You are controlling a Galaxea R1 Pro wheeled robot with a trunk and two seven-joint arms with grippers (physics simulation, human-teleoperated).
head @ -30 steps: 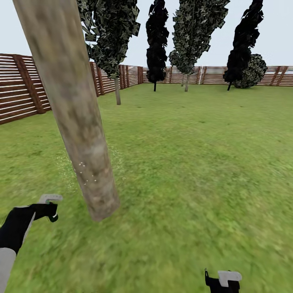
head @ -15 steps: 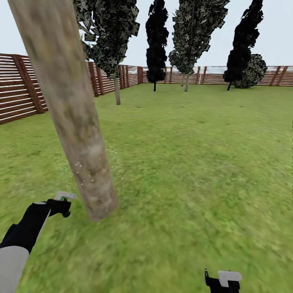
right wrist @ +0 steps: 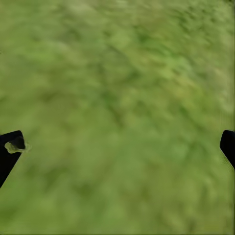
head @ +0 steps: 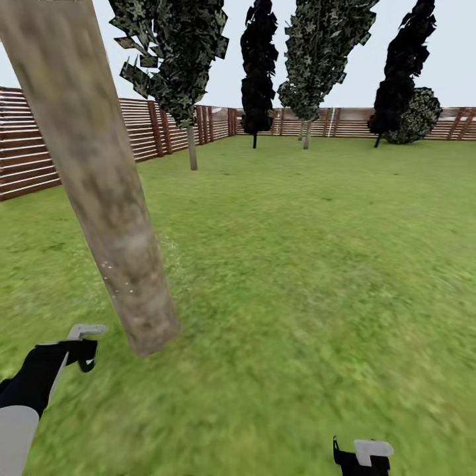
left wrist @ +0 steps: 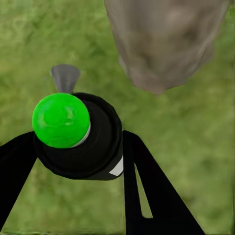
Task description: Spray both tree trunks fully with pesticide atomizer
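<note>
A thick mottled grey-tan tree trunk (head: 112,211) leans across the left of the head view and meets the lawn just right of my left gripper (head: 78,349). That gripper is shut on the pesticide atomizer (left wrist: 81,139), a black bottle with a bright green top (left wrist: 61,120) and a grey nozzle (head: 86,328). In the left wrist view the trunk's base (left wrist: 166,44) lies well to the right of the nozzle. Fine white specks (head: 119,281) dot the lower trunk. My right gripper (head: 362,456) hangs low at the right, open over bare grass (right wrist: 117,107).
Green lawn (head: 311,251) stretches ahead and to the right. A brown slat fence (head: 26,158) runs along the left and back. A leafy tree (head: 182,73) on a thin pale stem and dark conifers (head: 259,59) stand far off by the fence.
The whole picture has shifted a little, so the camera moved. My left gripper swung the atomizer right toward the trunk's base, then drew back left. The right gripper stayed put.
</note>
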